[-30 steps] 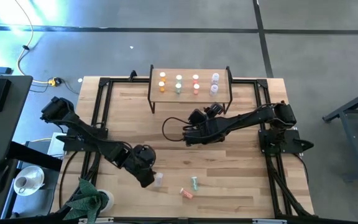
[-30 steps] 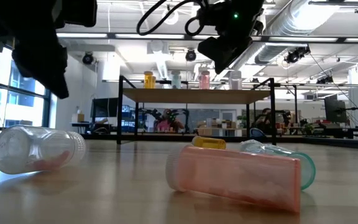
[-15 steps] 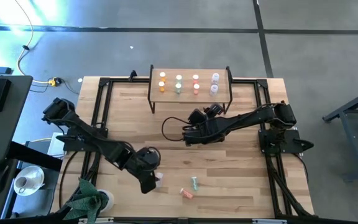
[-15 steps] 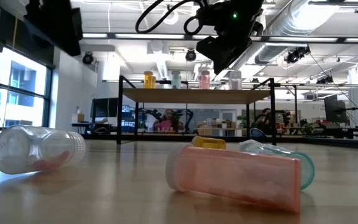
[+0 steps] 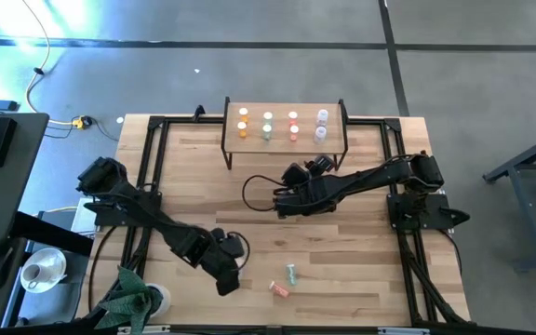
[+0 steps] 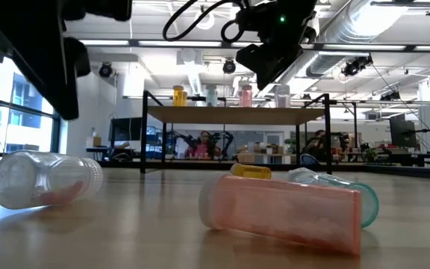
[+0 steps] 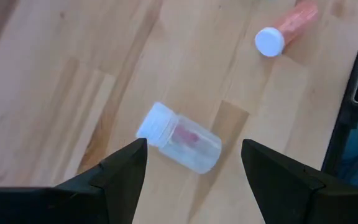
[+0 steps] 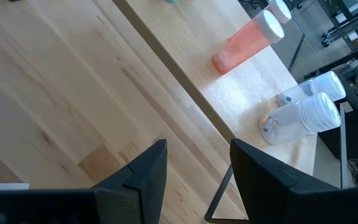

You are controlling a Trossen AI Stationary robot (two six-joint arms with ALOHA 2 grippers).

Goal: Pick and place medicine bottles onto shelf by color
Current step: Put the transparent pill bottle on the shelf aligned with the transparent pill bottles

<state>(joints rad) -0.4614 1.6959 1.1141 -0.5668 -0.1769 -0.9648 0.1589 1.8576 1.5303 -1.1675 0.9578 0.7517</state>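
A pale wooden desk (image 5: 342, 242) fills the high view, with an open workshop showing behind it in the low view. At the desk's far edge stands the shelf (image 5: 285, 112), already carrying sorted bottles in colour columns: orange (image 5: 243, 122), green (image 5: 267, 124), pink-red (image 5: 293, 124) and clear/white (image 5: 322, 125).

Judging by that, most of the sorting looks done. Three bottles lie on their sides near the front edge: a clear bottle (image 7: 180, 138), a pink-red bottle (image 5: 279, 289) and a green bottle (image 5: 291, 274).

The left hand (image 7: 191, 165) hangs directly over the clear bottle, fingers spread wide on either side and gripping nothing. The right hand (image 8: 197, 158) waits mid-desk below the shelf, partly open and empty.

From above, the left arm hides the clear bottle; the left wrist view shows it, along with its white cap and a reddish patch inside. The low view reveals an orange-capped item (image 6: 251, 171) behind the pink bottle, which I cannot find from above.
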